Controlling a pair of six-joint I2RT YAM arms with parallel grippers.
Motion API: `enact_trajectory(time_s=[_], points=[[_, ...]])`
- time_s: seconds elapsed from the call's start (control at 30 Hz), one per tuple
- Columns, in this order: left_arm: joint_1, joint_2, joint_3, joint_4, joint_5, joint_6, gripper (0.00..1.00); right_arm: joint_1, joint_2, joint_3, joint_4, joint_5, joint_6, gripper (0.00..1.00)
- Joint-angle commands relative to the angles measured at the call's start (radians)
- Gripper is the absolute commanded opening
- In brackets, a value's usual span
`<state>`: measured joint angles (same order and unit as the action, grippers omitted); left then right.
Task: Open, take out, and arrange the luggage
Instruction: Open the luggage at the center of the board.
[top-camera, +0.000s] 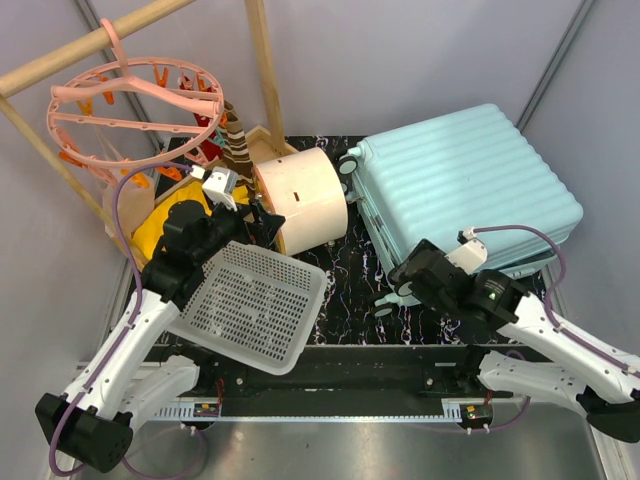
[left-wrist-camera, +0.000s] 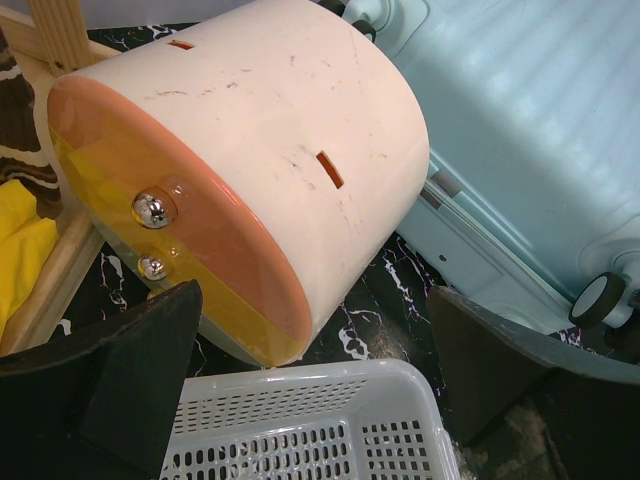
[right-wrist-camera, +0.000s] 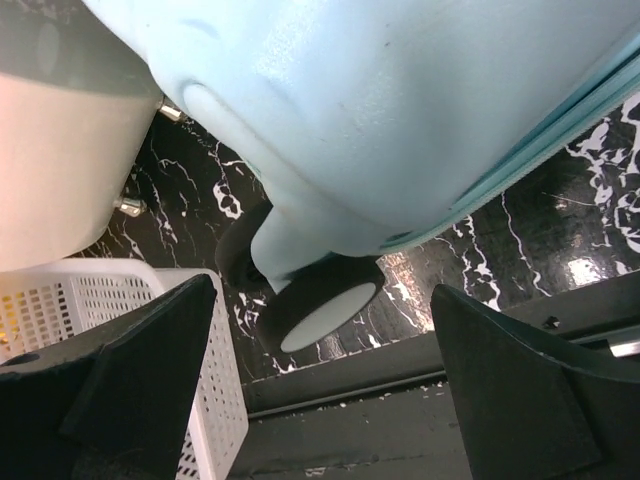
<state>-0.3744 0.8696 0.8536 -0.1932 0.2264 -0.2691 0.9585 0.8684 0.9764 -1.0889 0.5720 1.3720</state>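
On the top view's back right, luggage (top-camera: 460, 190) lies flat and closed on the black marble table (top-camera: 345, 275), beside a cream drawer box (top-camera: 300, 198). White basket (top-camera: 250, 305) sits tilted front left under the left arm. Left pincer (top-camera: 262, 222) is at the drawer box; right pincer (top-camera: 400, 280) is at the luggage's near left corner.

Left wrist: left pincer (left-wrist-camera: 315, 330) released, fingers (left-wrist-camera: 140, 370) wide, nothing held. Drawer box's orange front is just ahead, basket rim below, luggage shell and a wheel (left-wrist-camera: 597, 297) to the right.

Right wrist: right pincer (right-wrist-camera: 322, 290) released, fingers (right-wrist-camera: 150, 360) spread, gripping nothing. Luggage corner fills the top, one caster (right-wrist-camera: 325, 315) ahead between the fingers, not touched. Basket at lower left.
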Motion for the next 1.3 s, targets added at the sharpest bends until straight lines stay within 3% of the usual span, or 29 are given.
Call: enact_trajectory(time_s=[0.0,0.33,0.5,0.53,0.57,0.63,0.67,0.93,1.27], points=[[-0.004,-0.015,0.044,0.034,-0.016,0.001,0.99,0.014,0.072,-0.004,0.087,0.052,0.096,0.98],[-0.017,-0.017,0.055,0.018,-0.024,0.011,0.99,0.031,0.210,0.018,0.078,0.206,0.245,0.92],[-0.029,-0.020,0.056,0.012,-0.032,0.018,0.99,0.032,0.231,-0.022,0.116,0.232,0.231,0.77],[-0.027,-0.021,0.056,0.012,-0.033,0.019,0.99,0.032,0.231,-0.031,0.119,0.233,0.231,0.71],[-0.031,-0.023,0.058,0.012,-0.032,0.021,0.99,0.032,0.228,-0.051,0.118,0.249,0.228,0.49],[-0.031,-0.026,0.058,0.009,-0.038,0.024,0.99,0.031,0.198,-0.077,0.112,0.282,0.245,0.21],[-0.032,-0.026,0.058,0.006,-0.047,0.028,0.99,0.029,0.155,-0.097,0.104,0.295,0.246,0.00],[-0.032,-0.020,0.056,0.012,-0.035,0.024,0.99,0.017,-0.011,-0.091,-0.077,0.417,0.226,0.00],[-0.075,-0.029,0.051,0.037,-0.007,0.076,0.99,0.017,-0.143,-0.117,-0.296,0.451,0.346,0.00]])
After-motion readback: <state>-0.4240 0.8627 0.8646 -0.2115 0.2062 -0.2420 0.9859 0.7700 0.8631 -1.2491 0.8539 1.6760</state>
